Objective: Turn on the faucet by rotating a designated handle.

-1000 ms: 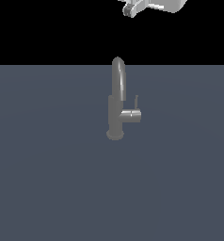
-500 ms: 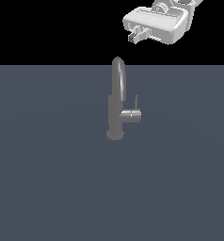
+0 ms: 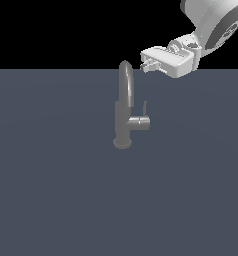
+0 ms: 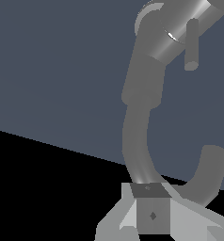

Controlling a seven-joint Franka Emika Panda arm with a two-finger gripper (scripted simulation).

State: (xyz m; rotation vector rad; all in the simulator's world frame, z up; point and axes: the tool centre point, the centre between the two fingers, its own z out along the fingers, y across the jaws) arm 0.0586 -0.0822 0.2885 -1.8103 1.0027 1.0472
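The grey faucet (image 3: 123, 112) stands upright on its round base, its arched spout at the top. The handle (image 3: 145, 107) is a thin short rod rising from a stubby horizontal cylinder (image 3: 140, 122) on the exterior view's right of the body. My gripper (image 3: 146, 65) hovers just right of the spout's top, above the handle and touching nothing, its fingers together with nothing between them. In the wrist view the fingertips (image 4: 151, 207) are pressed together close to the spout's arch (image 4: 137, 155). The handle (image 4: 192, 44) lies farther off, beside the faucet body (image 4: 144, 84).
The faucet stands on a flat dark blue-grey surface (image 3: 56, 190). The white arm (image 3: 213, 25) comes in from the exterior view's upper right.
The gripper has come down from the top edge of the exterior view to the height of the spout's top, with more of the arm now in view. The faucet and handle have not moved.
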